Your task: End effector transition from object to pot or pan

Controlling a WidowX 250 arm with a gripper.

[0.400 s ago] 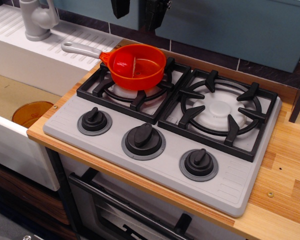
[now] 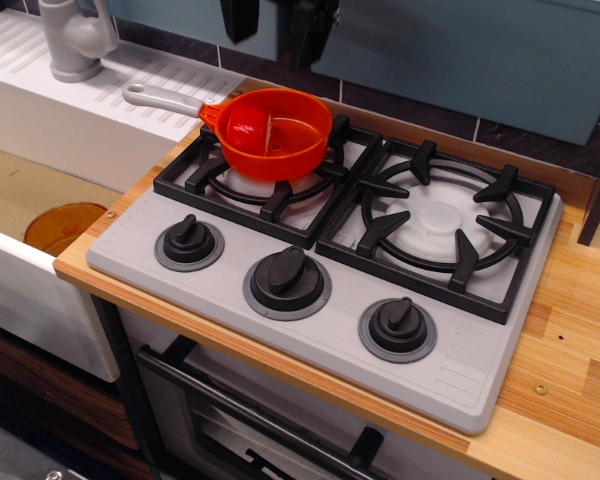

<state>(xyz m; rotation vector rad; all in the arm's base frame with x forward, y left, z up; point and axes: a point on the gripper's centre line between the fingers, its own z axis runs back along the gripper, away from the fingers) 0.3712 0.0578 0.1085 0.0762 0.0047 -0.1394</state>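
Observation:
The orange-red translucent saucepan (image 2: pixel 280 135) stands on the left burner grate (image 2: pixel 265 180), and its long light-grey handle (image 2: pixel 163 99) points to the back left. A small red object (image 2: pixel 244 129) lies inside it. My black gripper (image 2: pixel 275 25) hangs at the top edge of the view, above and behind the pan. Only its two fingers show. They stand well apart with nothing between them, and they do not touch the pan.
The grey toy stove (image 2: pixel 310 330) has three black knobs along its front and a bare right burner (image 2: pixel 442 222). A white sink with a grey tap (image 2: pixel 73 38) is on the left, and a brownish-orange round dish (image 2: pixel 62 226) lies in the basin. A wooden counter (image 2: pixel 570 370) is on the right.
The gripper has barely shifted at the top edge. The pan and the red object in it have not moved.

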